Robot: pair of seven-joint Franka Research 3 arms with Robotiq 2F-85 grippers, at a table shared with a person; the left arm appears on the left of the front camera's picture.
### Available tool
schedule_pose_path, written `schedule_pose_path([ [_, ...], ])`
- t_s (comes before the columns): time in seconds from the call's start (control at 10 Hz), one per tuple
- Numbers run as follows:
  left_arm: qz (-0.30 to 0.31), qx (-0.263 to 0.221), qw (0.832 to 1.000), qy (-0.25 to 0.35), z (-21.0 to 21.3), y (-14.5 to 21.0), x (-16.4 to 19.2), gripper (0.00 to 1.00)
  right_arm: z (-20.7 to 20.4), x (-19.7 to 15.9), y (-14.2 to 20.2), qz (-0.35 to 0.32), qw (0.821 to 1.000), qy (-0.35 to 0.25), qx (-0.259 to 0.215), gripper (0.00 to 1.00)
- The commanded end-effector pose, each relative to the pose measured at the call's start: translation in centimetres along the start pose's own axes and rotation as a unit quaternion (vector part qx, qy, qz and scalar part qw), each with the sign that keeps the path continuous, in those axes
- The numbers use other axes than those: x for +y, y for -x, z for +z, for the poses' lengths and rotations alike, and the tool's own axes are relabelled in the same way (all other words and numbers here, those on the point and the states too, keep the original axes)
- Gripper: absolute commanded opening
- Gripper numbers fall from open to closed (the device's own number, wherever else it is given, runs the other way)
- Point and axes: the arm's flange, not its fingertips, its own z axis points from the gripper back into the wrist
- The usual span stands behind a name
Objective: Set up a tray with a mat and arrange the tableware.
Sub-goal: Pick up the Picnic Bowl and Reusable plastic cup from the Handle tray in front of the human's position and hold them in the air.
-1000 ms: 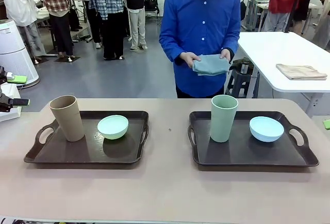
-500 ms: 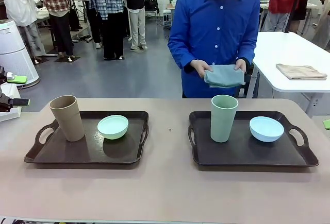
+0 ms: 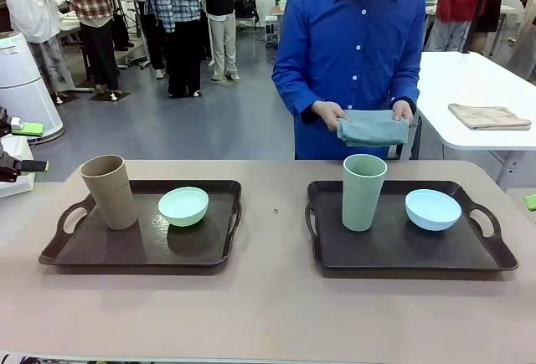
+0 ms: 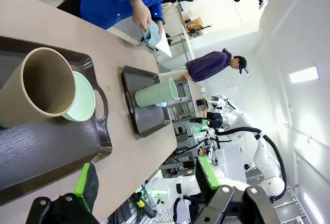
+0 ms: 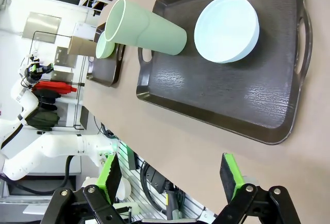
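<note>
Tableware sits in pairs on two dark trays: tan cup (image 3: 110,191) and mint bowl (image 3: 183,206) on the left tray (image 3: 92,255), green cup (image 3: 363,192) and pale blue bowl (image 3: 433,209) on the right tray (image 3: 402,251). A bare strip of table (image 3: 268,305) separates the trays, and open tabletop runs along the near edge. The left gripper (image 4: 144,175) and right gripper (image 5: 170,167) hover short of the trays, fingers spread wide and empty. Across the table, a person's hands (image 3: 328,114) hold a folded blue-grey cloth (image 3: 373,128).
</note>
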Motion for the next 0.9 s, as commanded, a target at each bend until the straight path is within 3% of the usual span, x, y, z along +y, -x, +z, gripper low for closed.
schedule_pose_path([
  [0.0,-0.009,-0.007,1.000,0.011,0.05,-0.11,0.14,1.00,-0.10,-0.26,-0.16,0.007,1.000,-0.013,-0.007,1.00],
  [0.8,-0.009,-0.007,1.000,0.011,0.05,-0.11,0.14,1.00,-0.10,-0.26,-0.16,0.007,1.000,-0.013,-0.007,1.00],
])
